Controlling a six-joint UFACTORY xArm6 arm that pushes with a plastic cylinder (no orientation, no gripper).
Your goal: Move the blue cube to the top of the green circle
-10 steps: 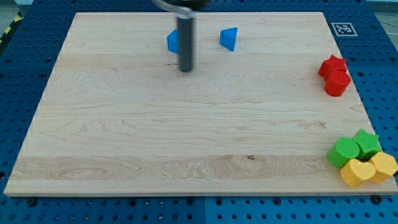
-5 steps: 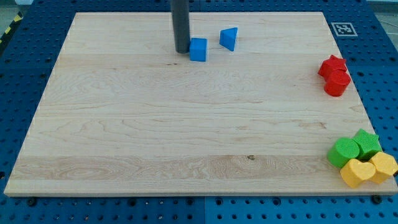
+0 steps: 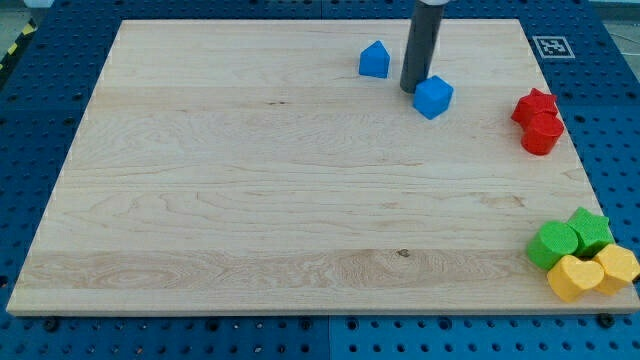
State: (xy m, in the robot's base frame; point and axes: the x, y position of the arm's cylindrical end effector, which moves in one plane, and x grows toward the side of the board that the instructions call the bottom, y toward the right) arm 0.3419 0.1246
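Observation:
The blue cube lies on the wooden board near the view's top right of centre. My tip stands against the cube's upper left side, touching it. The green circle lies at the view's bottom right, far below and to the right of the cube. The rod rises out of the view's top.
A second blue block, with a pointed top, lies left of my rod. A red star and a red cylinder lie at the right edge. A green star and two yellow blocks crowd the green circle.
My tip has pushed the blue cube well to the right and slightly down. The other blue block has shifted a little and turned.

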